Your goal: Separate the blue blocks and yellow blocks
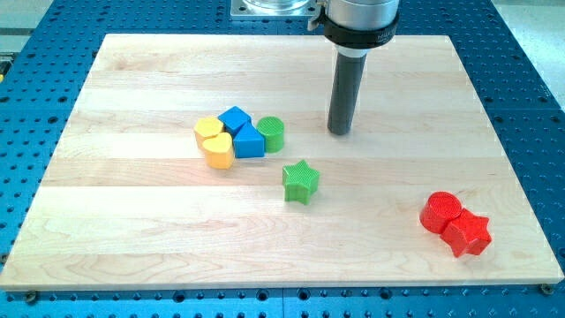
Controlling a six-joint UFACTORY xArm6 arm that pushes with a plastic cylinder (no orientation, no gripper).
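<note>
Camera view — my tip (341,132) upright, beside green cylinder (271,133).

The arm ends in a straight dark rod, held upright. My tip (340,132) rests on the wooden board (132,230), to the view's right of the green cylinder (271,133), apart from it and touching no block.

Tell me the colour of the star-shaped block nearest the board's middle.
Green. The star block shows clearly in the camera view, lying apart from the blue and yellow cluster.
</note>
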